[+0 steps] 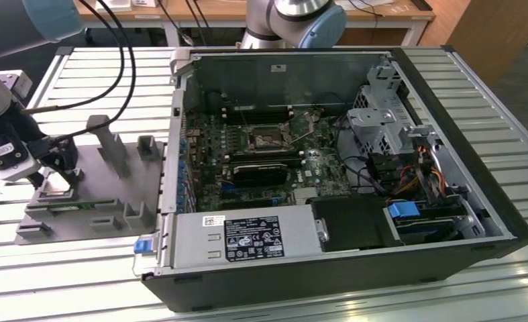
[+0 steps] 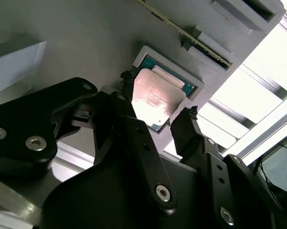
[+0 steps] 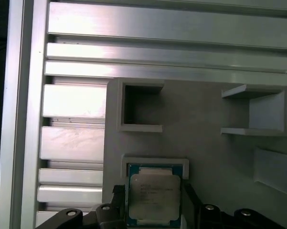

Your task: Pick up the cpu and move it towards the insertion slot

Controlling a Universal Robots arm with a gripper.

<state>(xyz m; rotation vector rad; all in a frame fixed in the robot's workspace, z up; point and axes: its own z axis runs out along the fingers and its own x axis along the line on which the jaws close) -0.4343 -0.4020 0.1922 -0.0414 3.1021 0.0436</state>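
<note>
Two wrist views put the gripper (image 2: 158, 96) astride the cpu (image 2: 153, 106). The cpu sits silver top up in a pale-framed recess (image 3: 155, 161) of the grey fixture plate (image 3: 205, 143). The gripper is open, not clamped on it, just flanking it.

The first wrist view adds a square pocket (image 3: 141, 107) and a walled bracket (image 3: 278, 112) on the plate, plus the slatted counter (image 3: 71, 100) beside it. Part of the cpu is cut off at the frame edge there.

The second wrist view adds a thin green strip (image 2: 181, 29) on the plate just beyond the recess. The gripper body hides approx half that scene.

The exterior view gives the wider layout. The plate lies near the counter's edge at the exterior view's left, w/ an open pc case (image 1: 335, 282) mid-counter. The insertion slot (image 1: 268, 139) is on the motherboard (image 1: 322, 164) inside the case, well apart from the gripper. In this view the cpu's silver top shows at the gripper, and the slot's detail is hard to make out.
</note>
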